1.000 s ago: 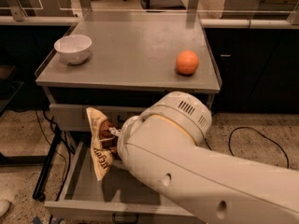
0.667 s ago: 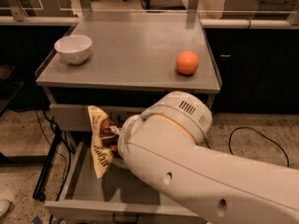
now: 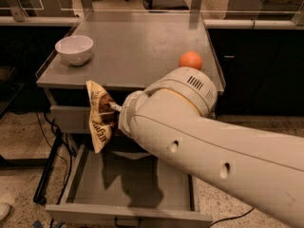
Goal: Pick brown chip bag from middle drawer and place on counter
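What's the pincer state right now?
Pincer: closed on the brown chip bag, holding it above the open middle drawer, by the counter front edge.

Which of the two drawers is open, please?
The lower drawer, pulled right out; the upper drawer is shut. The gripper holds the chip bag above the open one.

Gripper (image 3: 116, 109), mostly hidden behind the white arm (image 3: 199, 141), pinches brown chip bag (image 3: 100, 114).

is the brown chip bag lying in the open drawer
No, the tool holds the brown chip bag up above the middle drawer, in front of the counter.
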### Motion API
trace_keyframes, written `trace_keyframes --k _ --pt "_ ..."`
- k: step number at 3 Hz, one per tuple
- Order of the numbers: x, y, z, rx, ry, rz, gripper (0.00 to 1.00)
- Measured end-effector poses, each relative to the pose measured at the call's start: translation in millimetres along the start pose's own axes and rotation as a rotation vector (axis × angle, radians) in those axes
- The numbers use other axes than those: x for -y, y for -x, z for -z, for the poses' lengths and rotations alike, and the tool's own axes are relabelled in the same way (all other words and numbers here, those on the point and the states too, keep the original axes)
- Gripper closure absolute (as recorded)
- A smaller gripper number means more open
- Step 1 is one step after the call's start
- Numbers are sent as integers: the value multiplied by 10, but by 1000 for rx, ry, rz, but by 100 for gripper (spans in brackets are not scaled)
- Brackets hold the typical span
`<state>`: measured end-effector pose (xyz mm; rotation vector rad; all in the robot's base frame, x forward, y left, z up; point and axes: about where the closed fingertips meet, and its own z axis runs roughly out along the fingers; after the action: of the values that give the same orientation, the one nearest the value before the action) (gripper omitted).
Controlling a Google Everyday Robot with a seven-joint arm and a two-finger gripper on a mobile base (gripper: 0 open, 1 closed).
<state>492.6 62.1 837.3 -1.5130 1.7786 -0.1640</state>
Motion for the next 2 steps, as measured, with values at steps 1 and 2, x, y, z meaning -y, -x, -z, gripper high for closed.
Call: trace_keyframes --k 1,2 --pt "0 0 0 0 0 0 100" --pt "132 74 -41 18 -7 6 100"
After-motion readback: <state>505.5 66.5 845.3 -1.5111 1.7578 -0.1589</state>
